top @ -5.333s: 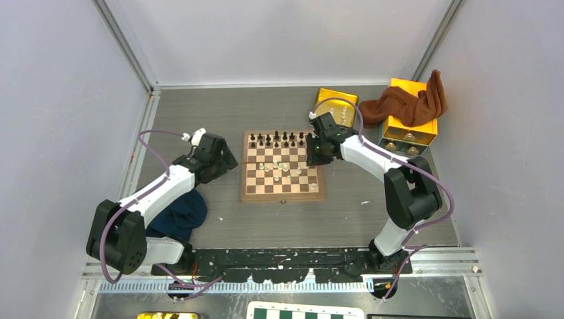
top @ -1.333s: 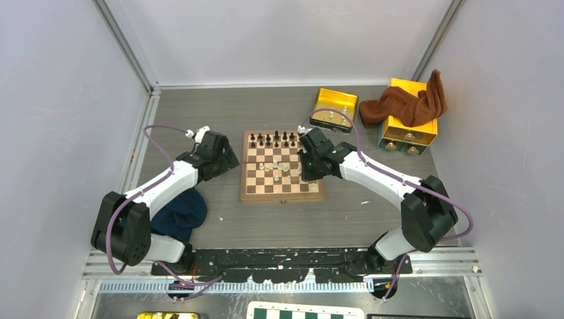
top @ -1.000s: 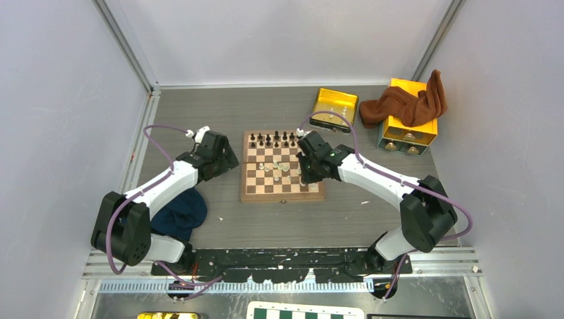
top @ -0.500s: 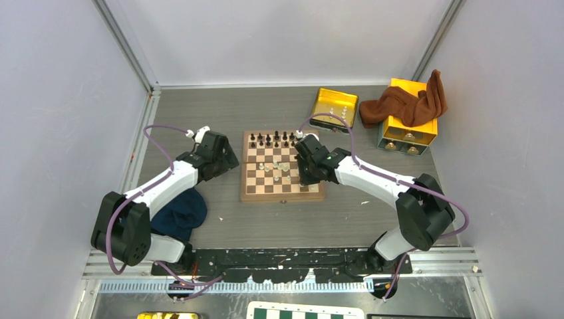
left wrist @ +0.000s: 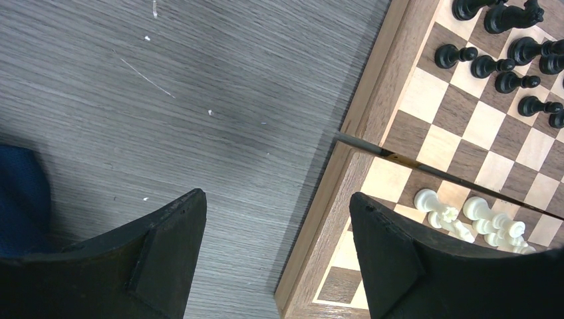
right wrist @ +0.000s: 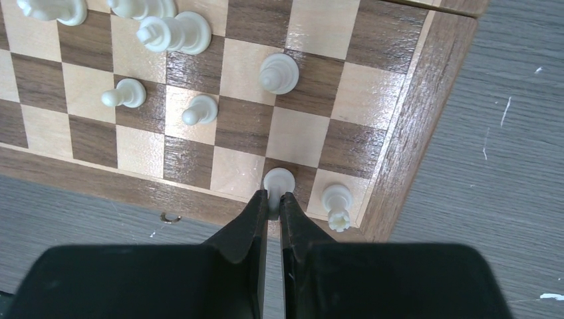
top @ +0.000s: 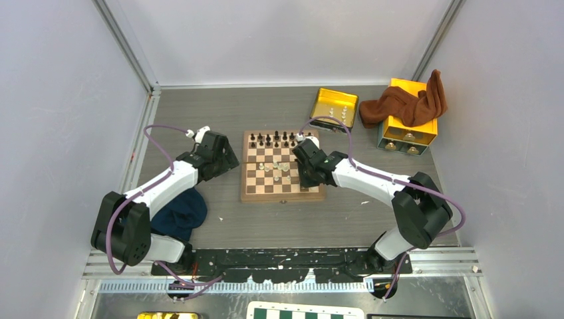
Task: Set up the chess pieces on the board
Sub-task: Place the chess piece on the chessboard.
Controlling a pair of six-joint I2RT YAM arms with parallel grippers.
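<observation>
At the far left, a blue cloth (top: 176,216) lies on the table (top: 199,119) beside the left arm. The left gripper (left wrist: 276,195) is open with nothing between its fingers. It hangs at the left edge of the board (top: 282,197): one finger is over bare table, the other over the board's border and outer squares. The dark pieces (top: 276,139) stand in the two far rows. The white pieces (top: 279,166) are grouped loosely around mid-board, all of them standing upright. The right gripper (right wrist: 274,199) is over the board's near right corner, with its fingers clamped on a white piece (right wrist: 279,181). This piece stands upright on the dark square second from the right in the nearest row. A white rook (right wrist: 337,199) stands on the corner square just beside it, clear of the fingers. Beyond the board to the right are a yellow tin (top: 336,106) and a yellow box (top: 407,126) with a brown cloth (top: 406,103) draped over it.
</observation>
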